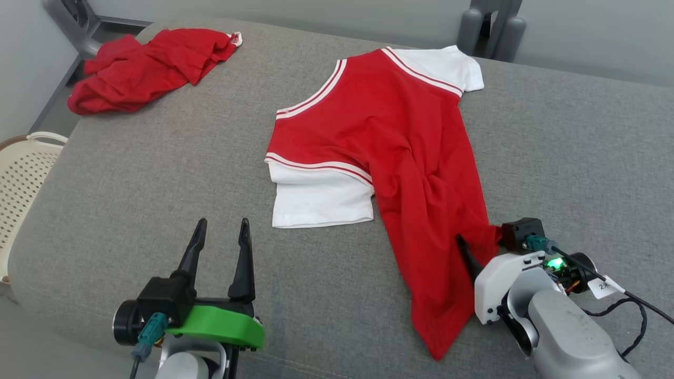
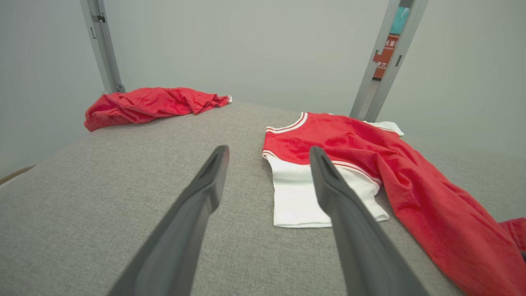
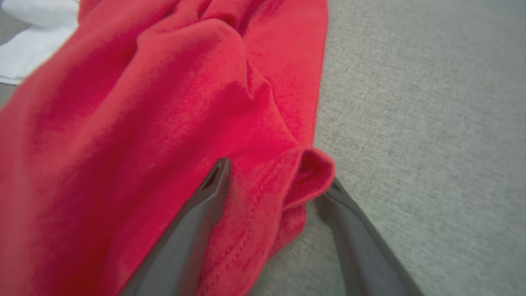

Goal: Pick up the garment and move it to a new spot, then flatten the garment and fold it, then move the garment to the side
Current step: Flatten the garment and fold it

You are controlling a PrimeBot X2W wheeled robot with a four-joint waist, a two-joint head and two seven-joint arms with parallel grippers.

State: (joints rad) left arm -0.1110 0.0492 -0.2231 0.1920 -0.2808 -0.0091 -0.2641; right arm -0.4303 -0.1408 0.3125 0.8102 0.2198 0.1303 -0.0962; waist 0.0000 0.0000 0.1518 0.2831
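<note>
Nearest us, the left fingers [image 1: 243,247] stand apart above the bench [image 1: 131,184], holding nothing. The right fingers [image 3: 215,185] are apart too, and a raised fold of hem lies between them, draped on one tip. That hem belongs to one red shirt [image 1: 389,131] with two white sleeves, stretched out ahead of the right fingers. We count one crumpled red heap [image 1: 147,68] far beyond the left fingers and one basket [image 1: 21,173] to their left.
</note>
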